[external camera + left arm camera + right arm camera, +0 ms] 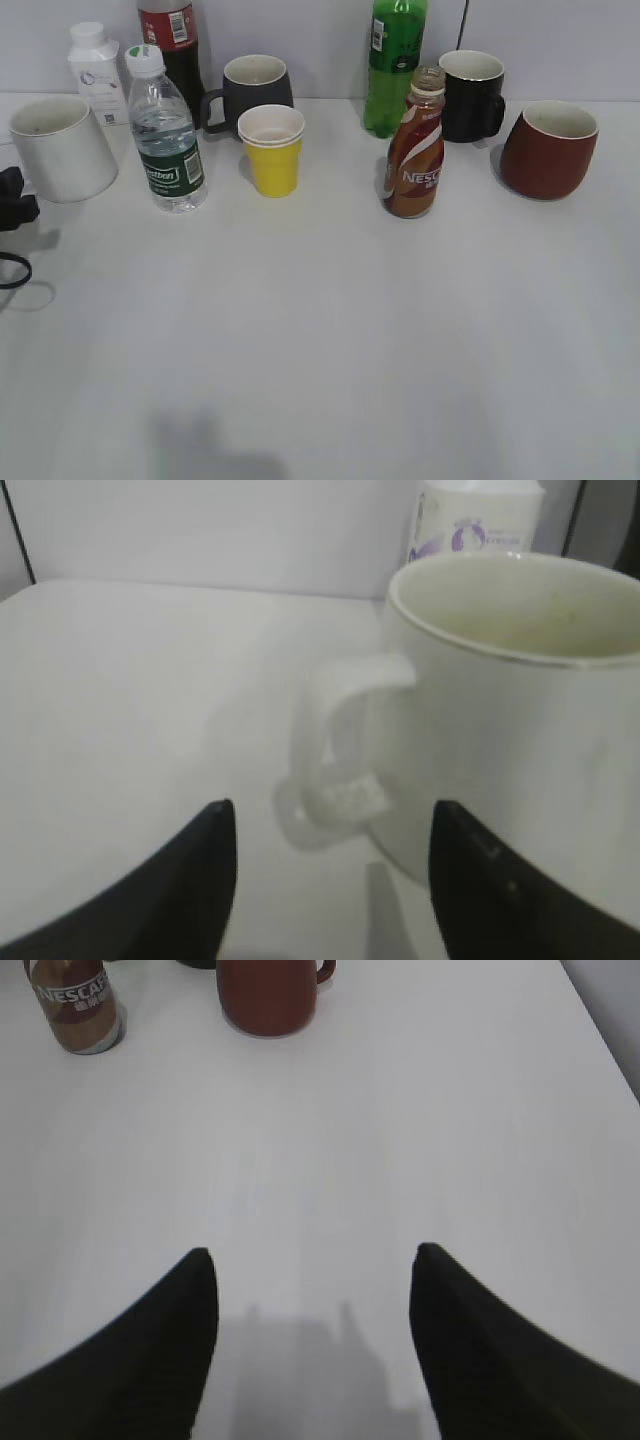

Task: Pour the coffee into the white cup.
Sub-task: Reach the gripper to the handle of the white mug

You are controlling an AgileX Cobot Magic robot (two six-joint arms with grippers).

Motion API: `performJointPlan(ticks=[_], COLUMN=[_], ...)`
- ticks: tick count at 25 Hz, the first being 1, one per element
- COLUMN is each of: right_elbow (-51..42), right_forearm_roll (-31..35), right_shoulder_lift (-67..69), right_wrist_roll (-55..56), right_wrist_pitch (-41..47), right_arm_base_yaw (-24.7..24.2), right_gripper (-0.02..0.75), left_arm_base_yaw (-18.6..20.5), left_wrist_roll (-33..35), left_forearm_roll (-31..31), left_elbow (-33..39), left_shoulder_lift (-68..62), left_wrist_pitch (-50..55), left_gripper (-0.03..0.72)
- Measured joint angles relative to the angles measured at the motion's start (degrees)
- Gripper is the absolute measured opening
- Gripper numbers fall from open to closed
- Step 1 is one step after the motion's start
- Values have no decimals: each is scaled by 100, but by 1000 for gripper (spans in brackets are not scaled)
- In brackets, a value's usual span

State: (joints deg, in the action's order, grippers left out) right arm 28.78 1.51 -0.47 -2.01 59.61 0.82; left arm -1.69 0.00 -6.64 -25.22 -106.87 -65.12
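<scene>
Sitting at the table's far left, the white cup (62, 147) looks stiff, heavy ceramic; best taken by its handle (345, 742). The coffee bottle (415, 150), mid-table and capped, looks smooth and likely slippery, so grip its waist. Left gripper (325, 865) is spread wide just short of the handle, touching nothing; right gripper (312, 1310) gapes over bare table.
</scene>
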Motion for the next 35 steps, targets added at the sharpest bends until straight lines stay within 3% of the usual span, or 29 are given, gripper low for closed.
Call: performJointPlan(ticks=[11,21,24,30,35], right_elbow=[0,0,0,0,0], right_forearm_roll=[0,0,0,0,0], right_shoulder_lift=[0,0,0,0,0], right_wrist_roll=[0,0,0,0,0], right_wrist_pitch=[0,0,0,0,0], right_arm_base_yaw=[0,0,0,0,0], right_gripper=[480,480,480,480,480], left_arm_base_yaw=[486,512,512,512,512], left_wrist_roll=[0,0,0,0,45], left_forearm_roll=[263,664,714,799,806], left_elbow=[-911,-1655,-1786,-1815,-1815], left_shoulder_lift=[-448,-813,-914,-937,-943], left_wrist_pitch=[357,751,833,837,755], left_gripper=[445,377,313,79,56])
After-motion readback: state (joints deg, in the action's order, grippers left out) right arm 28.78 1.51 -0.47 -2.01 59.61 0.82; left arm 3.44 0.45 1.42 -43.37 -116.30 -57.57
